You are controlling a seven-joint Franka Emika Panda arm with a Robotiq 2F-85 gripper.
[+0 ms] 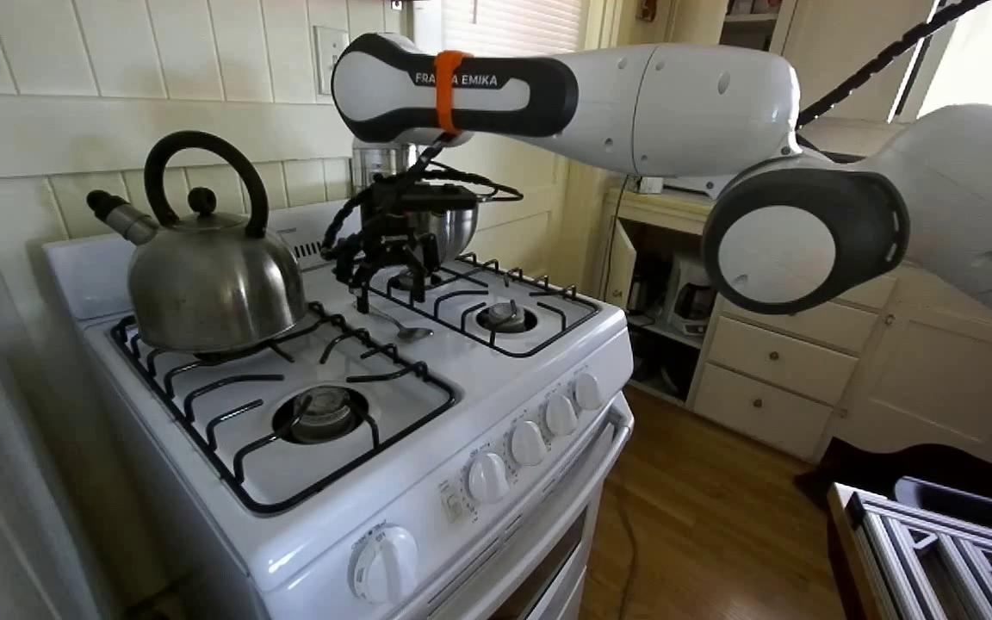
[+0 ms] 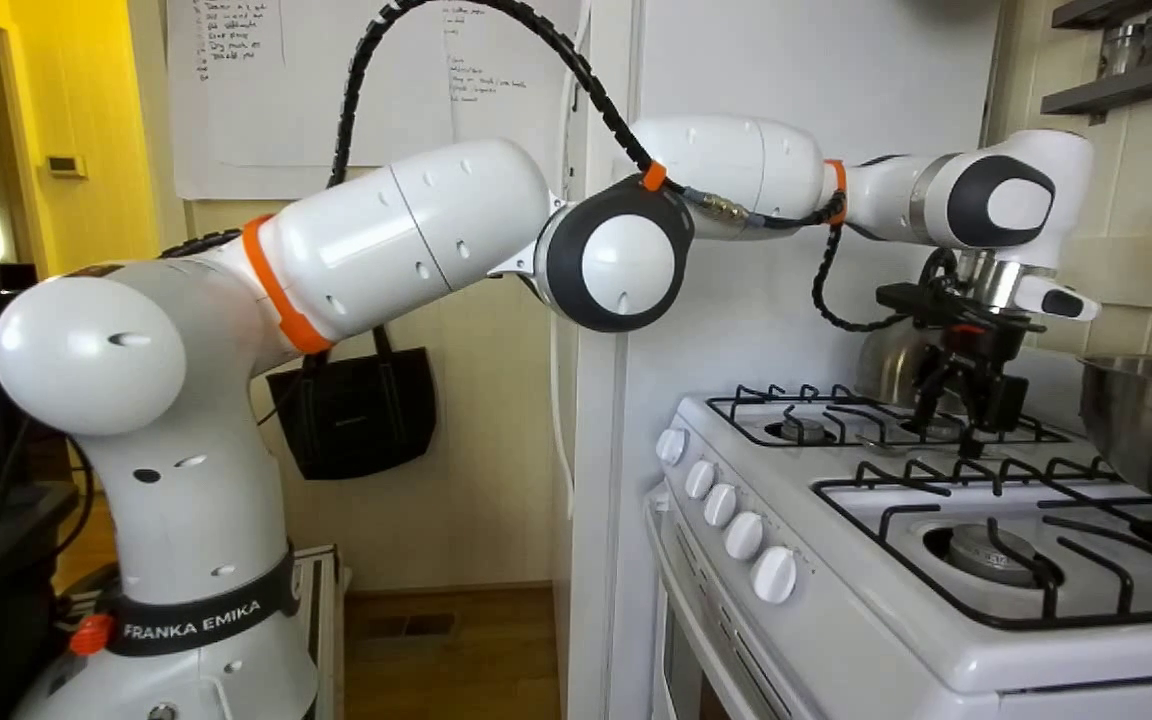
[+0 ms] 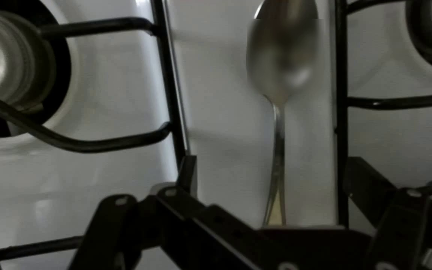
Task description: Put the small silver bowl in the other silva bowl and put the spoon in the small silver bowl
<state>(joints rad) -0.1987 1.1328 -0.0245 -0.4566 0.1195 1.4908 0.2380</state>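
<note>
One steel kettle (image 1: pixel 216 288) stands left of the pincer (image 1: pixel 390 297) in an exterior view, upright on the nearer of two black grates (image 1: pixel 267 509). Just below the pincer lies the spoon (image 3: pixel 283 60), flat on the white surface (image 1: pixel 505 383) between those grates. The pincer is spread, its fingers (image 3: pixel 186 176) well apart in the wrist view with the spoon's handle (image 3: pixel 279 142) showing in the gap; whether they touch the surface I cannot tell. Right of the pincer and partly hidden behind it, a deep, round steel bowl (image 1: pixel 459 231) sits upright on the other grate; whether a second bowl is nested inside I cannot tell.
</note>
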